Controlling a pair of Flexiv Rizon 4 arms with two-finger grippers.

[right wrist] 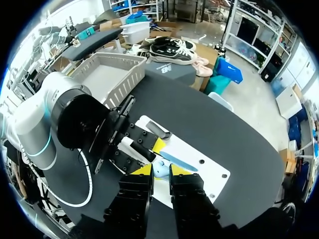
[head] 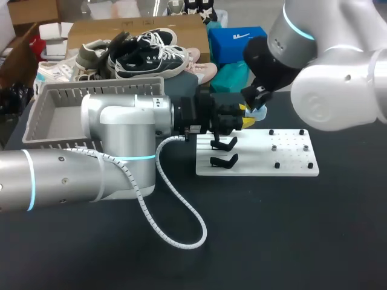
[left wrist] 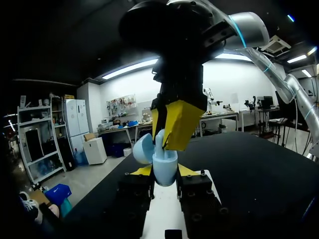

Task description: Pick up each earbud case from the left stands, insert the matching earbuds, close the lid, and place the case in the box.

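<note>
The left gripper [left wrist: 165, 173] is clamped on the pale blue earbud case [left wrist: 163, 165], its lid [left wrist: 143, 148] open. The right gripper [left wrist: 167, 140] sits close ahead of it; it is slightly open. An off-line push could twist the case loose or strain the lid

Board mid-table, basket rear left, both grippers meeting over the board's back edge.

Board [head: 260, 164] lies flat on the table [head: 290, 235]; two stands [head: 225, 144] at its left end, one behind the other, pegs [head: 277, 165] over its right half. Basket [head: 100, 84] at rear left, partly behind the left arm [head: 121, 145]. Left gripper [head: 247, 119] above the board's rear left, earbud case [left wrist: 164, 167] clamped between its fingers; right gripper [head: 257, 99] just above the case. Cable [head: 175, 208] loops in front, left of the board.
</note>
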